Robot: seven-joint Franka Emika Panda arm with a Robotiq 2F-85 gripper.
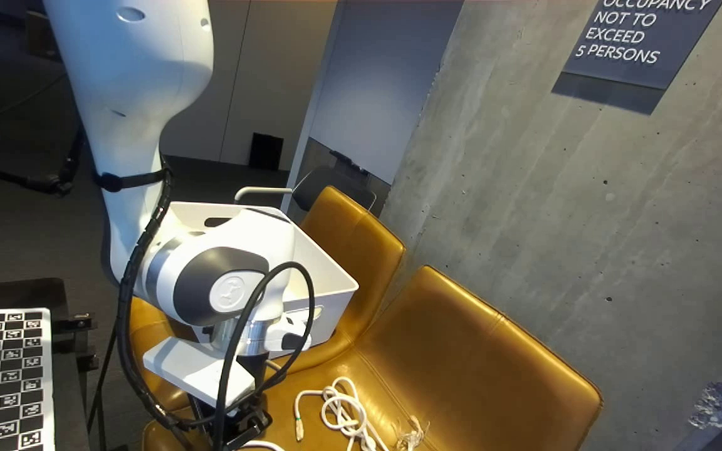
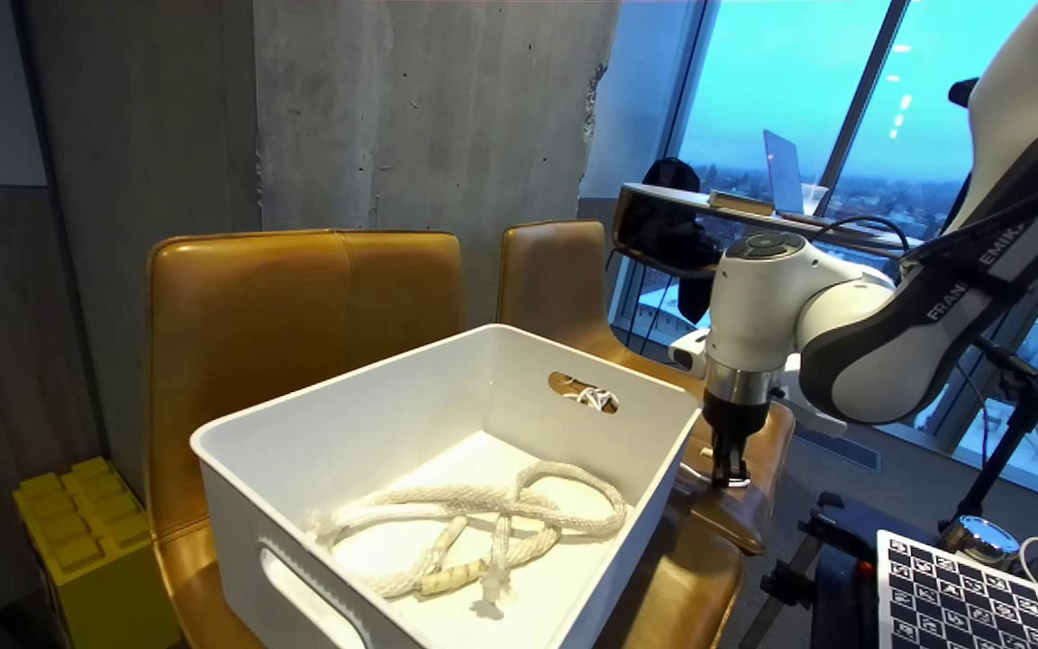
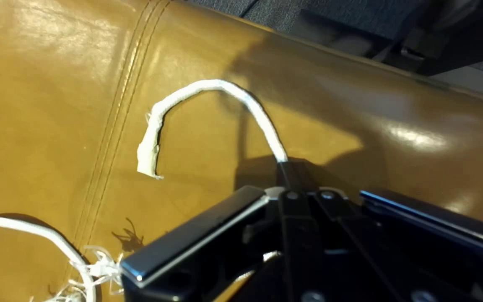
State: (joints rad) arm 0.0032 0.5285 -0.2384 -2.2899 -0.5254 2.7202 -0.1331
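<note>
Rope grab: step in hand, my read, is the grasp itself; thin round white rope (image 3: 212, 85) meets the black two-finger tool (image 2: 732, 476) low over the tan leather chair seat (image 3: 69, 84).
Lift-off: next move calls for opening the fingers before any squeeze or raise, I'd say; rope could slip if the pinch is only at the tips.
Tool: clenched, no gap visible between the fingers. Rope runs straight under the tips, so isn't pinched there; where it comes out the far side, hidden.
Rope location: on the seat, arcing from the tips round to a loose pale taped end (image 3: 147, 159) near the stitched seam (image 3: 119, 119).
Tangle: white coiled rope with frayed strands (image 1: 351, 431) lies on the seat near the tool. Can't tell if it joins the piece under the tips; a snag is possible if it does.
Box: white plastic open-topped box with oval handle slots (image 2: 375, 433) stands on a chair near the tool; tool and rope are outside it. Thick off-white braided rope (image 2: 438, 494) lies looped on its floor.
</note>
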